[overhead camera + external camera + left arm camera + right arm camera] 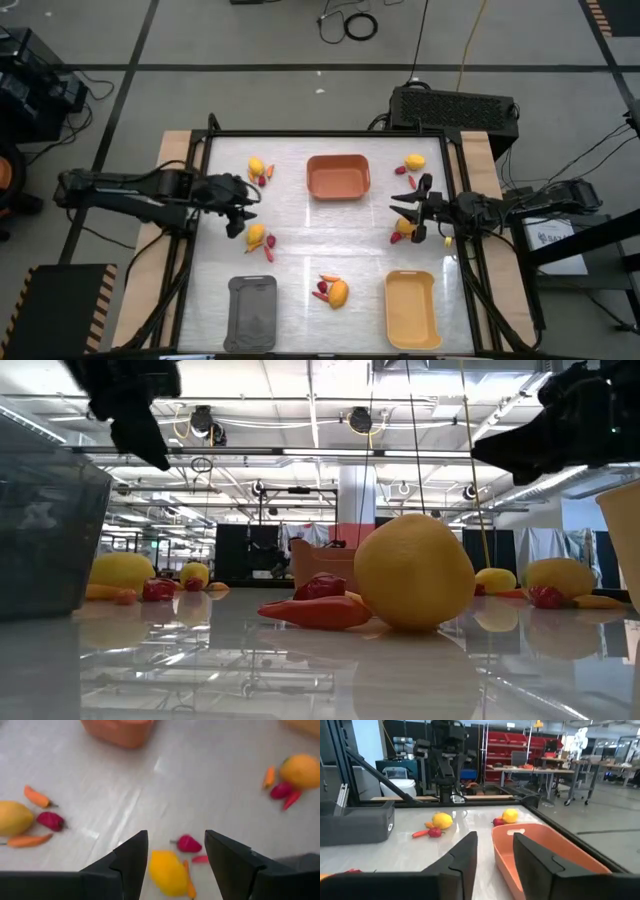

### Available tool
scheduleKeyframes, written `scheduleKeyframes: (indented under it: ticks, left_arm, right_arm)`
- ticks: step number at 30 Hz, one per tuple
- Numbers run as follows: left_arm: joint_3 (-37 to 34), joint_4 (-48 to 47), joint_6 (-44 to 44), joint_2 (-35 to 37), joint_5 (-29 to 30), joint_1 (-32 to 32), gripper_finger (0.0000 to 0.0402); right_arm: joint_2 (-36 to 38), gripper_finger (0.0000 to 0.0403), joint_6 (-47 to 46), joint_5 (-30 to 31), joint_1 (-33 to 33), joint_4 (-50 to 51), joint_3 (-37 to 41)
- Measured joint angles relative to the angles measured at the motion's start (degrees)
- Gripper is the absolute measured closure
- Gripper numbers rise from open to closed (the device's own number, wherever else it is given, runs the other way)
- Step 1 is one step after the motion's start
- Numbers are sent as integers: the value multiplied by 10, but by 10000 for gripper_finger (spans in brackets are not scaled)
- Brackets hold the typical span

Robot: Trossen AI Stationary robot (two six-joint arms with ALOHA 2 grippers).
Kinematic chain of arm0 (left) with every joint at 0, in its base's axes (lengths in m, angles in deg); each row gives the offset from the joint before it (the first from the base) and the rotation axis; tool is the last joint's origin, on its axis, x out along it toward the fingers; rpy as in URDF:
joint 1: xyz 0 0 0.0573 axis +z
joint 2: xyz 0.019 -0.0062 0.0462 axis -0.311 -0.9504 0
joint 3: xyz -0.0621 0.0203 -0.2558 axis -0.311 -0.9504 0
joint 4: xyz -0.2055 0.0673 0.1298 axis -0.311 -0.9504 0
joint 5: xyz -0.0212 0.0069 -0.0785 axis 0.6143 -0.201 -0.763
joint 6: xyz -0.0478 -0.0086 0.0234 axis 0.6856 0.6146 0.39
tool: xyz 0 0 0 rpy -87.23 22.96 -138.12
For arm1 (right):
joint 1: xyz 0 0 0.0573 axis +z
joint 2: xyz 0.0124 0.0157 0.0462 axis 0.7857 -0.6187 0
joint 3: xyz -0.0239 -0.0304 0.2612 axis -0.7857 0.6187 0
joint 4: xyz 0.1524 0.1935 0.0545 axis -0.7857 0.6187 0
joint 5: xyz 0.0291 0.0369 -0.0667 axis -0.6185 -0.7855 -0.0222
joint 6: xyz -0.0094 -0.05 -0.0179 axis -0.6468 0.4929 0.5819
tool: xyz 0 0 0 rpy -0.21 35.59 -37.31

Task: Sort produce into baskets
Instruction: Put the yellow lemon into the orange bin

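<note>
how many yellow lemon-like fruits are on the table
5: upper left, upper right, by the left gripper, by the right gripper, bottom centre. None looks hidden.

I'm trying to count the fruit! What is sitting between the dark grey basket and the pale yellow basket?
In the high view, between the dark grey basket and the pale yellow basket lies one cluster: a yellow lemon-like fruit, an orange carrot-like stick and red berry-like lumps.

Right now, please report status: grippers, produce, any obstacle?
Left gripper open above lemon. Right gripper open, empty. Orange basket, grey basket, yellow basket all empty. No obstacle seen.
</note>
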Motion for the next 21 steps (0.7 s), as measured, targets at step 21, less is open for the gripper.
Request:
scheduleKeyframes:
  ticks: [21]
  left_arm:
    - [44, -55, 37, -172, -25, -20, 106]
  right_arm:
    - [-215, 246, 70, -9, 40, 7, -100]
